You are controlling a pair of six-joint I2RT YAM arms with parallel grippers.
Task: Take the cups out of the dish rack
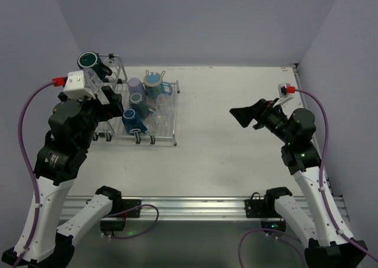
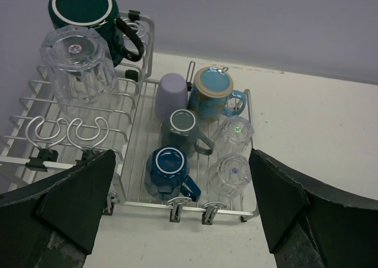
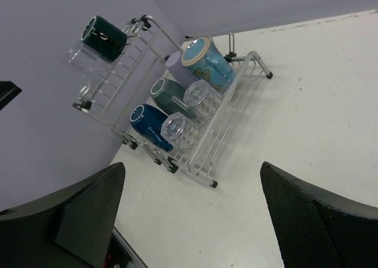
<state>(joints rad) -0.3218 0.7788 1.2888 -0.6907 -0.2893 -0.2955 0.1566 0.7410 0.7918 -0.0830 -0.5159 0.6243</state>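
White tabletop (image 1: 236,162) carries the dish rack (image 2: 147,204) at its far left corner, with the cups (image 2: 168,170) all resting in it. Left gripper (image 2: 181,162) hovers beside the rack, jaws spread wide and empty; right gripper (image 3: 192,170) hangs well apart, equally wide, holding nothing.

Dish rack (image 2: 147,204): bright silver metal wire, smooth, shiny.
Dark teal mug (image 2: 82,5): glossy glaze, strong highlights.
Ribbed glass (image 2: 77,61) and small glasses (image 2: 235,132): clear, faceted, glinting.
Lavender cup (image 2: 171,97): matt, plastic-looking.
Light blue mug (image 2: 211,100): glossy, cream rim duller.
Blue cup (image 2: 168,170): shiny.
Table (image 2: 319,132): white, matt, smooth.
Left gripper (image 2: 182,162), fingers (image 2: 77,203): black, matt, grainy.
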